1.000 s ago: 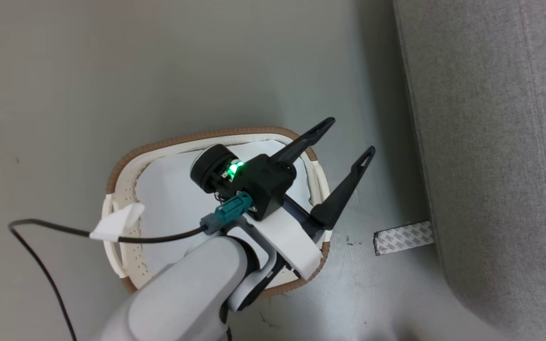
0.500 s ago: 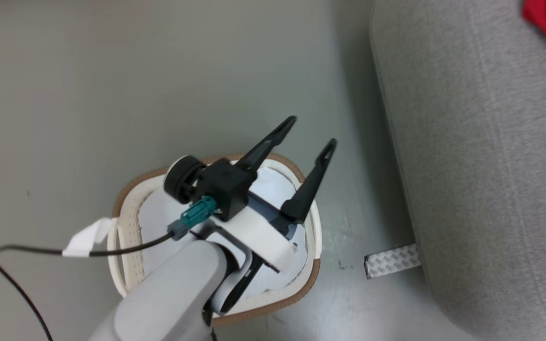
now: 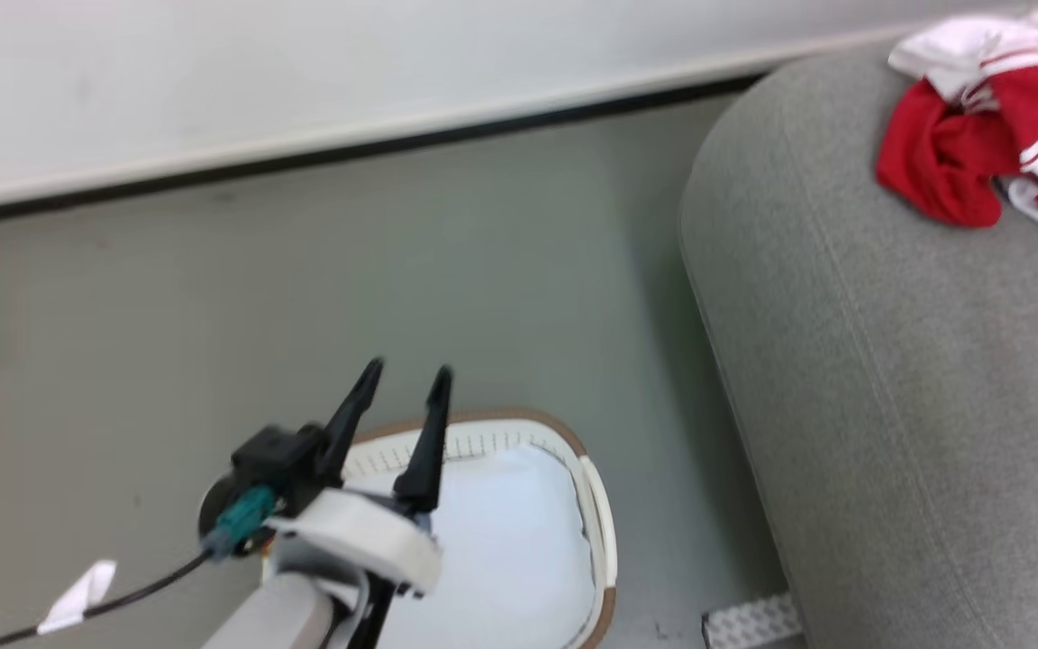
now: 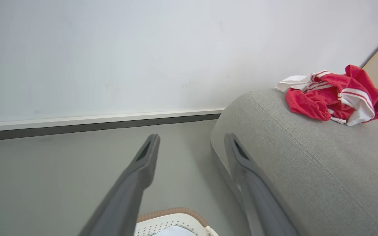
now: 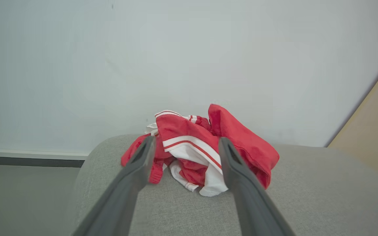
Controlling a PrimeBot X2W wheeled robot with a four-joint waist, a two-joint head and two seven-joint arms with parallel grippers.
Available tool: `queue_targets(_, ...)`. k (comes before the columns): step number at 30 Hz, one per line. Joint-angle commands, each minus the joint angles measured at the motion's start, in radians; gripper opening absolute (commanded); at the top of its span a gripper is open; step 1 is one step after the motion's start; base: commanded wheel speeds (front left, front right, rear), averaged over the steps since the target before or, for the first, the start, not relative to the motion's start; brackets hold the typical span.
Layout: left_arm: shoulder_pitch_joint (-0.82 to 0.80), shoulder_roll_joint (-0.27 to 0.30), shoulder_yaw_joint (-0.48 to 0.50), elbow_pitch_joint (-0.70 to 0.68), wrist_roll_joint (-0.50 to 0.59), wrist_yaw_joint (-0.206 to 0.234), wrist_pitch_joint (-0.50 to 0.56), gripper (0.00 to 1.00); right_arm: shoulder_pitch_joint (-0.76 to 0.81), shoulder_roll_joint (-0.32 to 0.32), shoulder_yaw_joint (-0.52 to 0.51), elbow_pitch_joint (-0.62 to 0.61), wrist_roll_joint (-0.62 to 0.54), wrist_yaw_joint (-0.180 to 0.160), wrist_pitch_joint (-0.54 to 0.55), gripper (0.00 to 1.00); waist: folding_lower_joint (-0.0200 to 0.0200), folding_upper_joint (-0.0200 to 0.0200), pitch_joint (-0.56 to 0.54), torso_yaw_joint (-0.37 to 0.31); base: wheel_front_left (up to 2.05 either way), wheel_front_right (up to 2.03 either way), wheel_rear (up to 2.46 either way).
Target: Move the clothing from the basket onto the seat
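The red and white clothing (image 3: 978, 135) lies crumpled on the grey seat (image 3: 888, 406) at the far right, clear of the basket. In the right wrist view my right gripper (image 5: 186, 141) stands open, its fingers framing the clothing (image 5: 241, 141), which rests on the seat (image 5: 307, 183) just beyond them. My left gripper (image 3: 408, 370) is open and holds nothing, hanging over the far left rim of the cream basket (image 3: 501, 419). The left wrist view has its spread fingers (image 4: 146, 160) above the basket's rim (image 4: 172, 212), with the clothing (image 4: 333, 96) off to the right on the seat (image 4: 307, 164).
A plain pale cloth (image 3: 510, 532) lines the basket. Grey floor runs to a white wall with a dark baseboard (image 3: 303, 158). A patterned tape strip (image 3: 744, 622) lies by the seat's foot. A cable with a white tag (image 3: 77, 595) trails left. A tan panel (image 5: 369, 137) stands beyond the seat.
The head camera has swung upward, bringing the wall and the red clothing on the seat into view. The left gripper stays open over the basket.
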Motion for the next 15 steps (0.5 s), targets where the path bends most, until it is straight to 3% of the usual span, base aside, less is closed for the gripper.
queue_targets(1, 0.035, 0.014, 0.011, 0.009, 0.004, 0.01, -0.009, 1.0, 0.043, 0.009, 0.007, -0.022, 0.001, -0.003, 0.001, 1.0, 0.0003, 0.0, -0.088, 0.033, 0.0, 0.0, 0.0)
queue_targets(8, 0.179, 0.004, 0.113, 0.014, 0.016, 0.045, -0.016, 1.0, 0.193, 0.083, 0.057, -0.096, 0.004, -0.003, 0.001, 1.0, 0.0003, 0.0, -0.191, 0.065, 0.0, 0.0, 0.0)
queue_targets(15, 0.325, -0.037, 0.214, 0.016, 0.063, 0.01, -0.016, 1.0, 0.308, 0.145, 0.1, -0.123, 0.006, -0.003, 0.001, 1.0, 0.0003, 0.0, -0.28, 0.085, 0.0, 0.0, 0.0)
